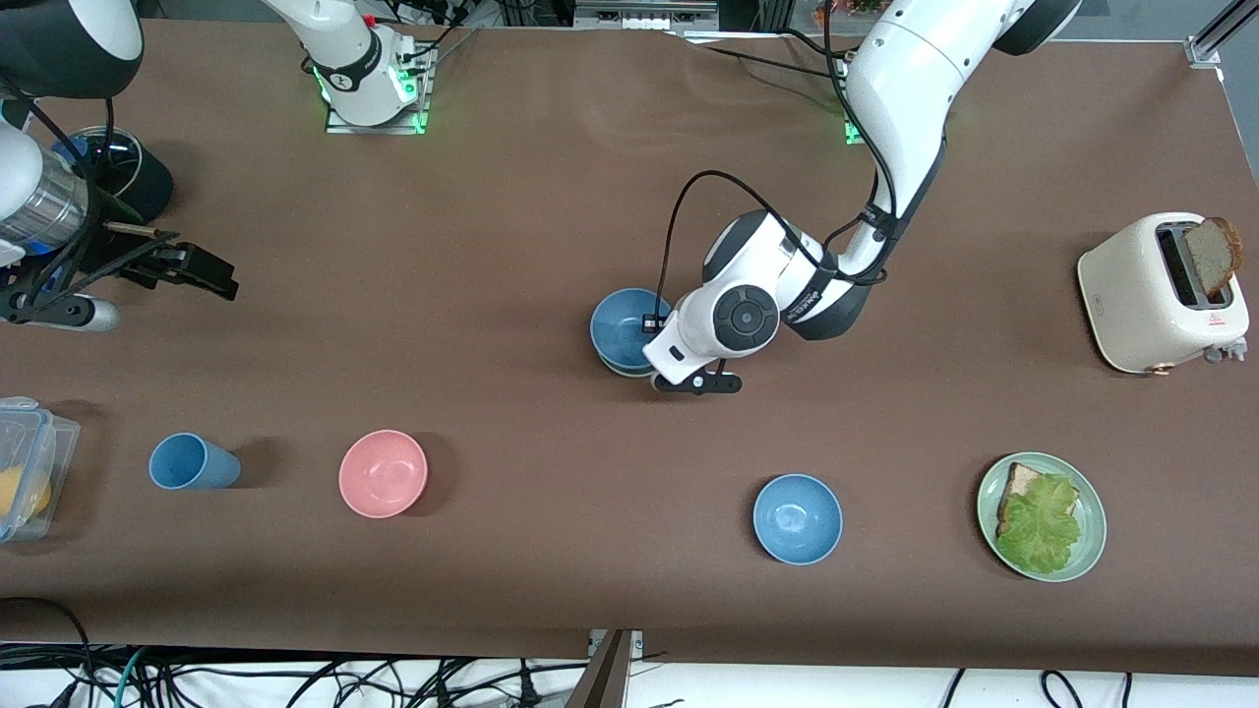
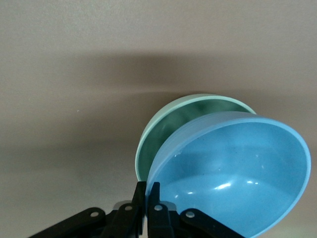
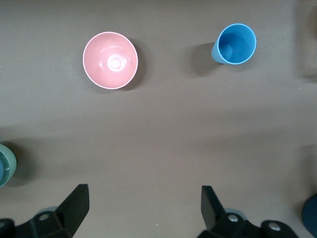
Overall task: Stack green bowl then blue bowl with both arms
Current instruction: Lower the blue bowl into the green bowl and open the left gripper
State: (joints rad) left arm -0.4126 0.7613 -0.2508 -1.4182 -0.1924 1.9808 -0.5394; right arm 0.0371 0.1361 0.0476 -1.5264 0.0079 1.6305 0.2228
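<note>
A smooth sky-blue plastic bowl (image 2: 237, 183) is being gripped by its rim between the closed fingers (image 2: 140, 208) of the left gripper (image 1: 657, 366); in the left wrist view it is being held tilted over a small round pale sage-green bowl (image 2: 183, 116), whose rim is showing past it. In the front view this pair (image 1: 622, 329) is seen near the table's middle, partly covered by the white left arm (image 1: 885, 108) reaching in from about one o'clock.

The right gripper (image 3: 143, 203) is being held with its fingers wide apart and nothing between them, over the brown table (image 1: 492, 216) toward the right arm's end; that arm is waiting.

Around the stack, the following are being noted:
- a second blue bowl (image 1: 798, 518) at about five o'clock, well apart;
- a round pink bowl (image 1: 383, 473) at about eight o'clock;
- a blue cup (image 1: 192, 462) standing nearer the right arm's end;
- a pale green plate (image 1: 1090, 511) carrying bread and lettuce;
- a cream toaster (image 1: 1131, 295) holding a slice of bread, at three o'clock.

None of these is touching the stack.
</note>
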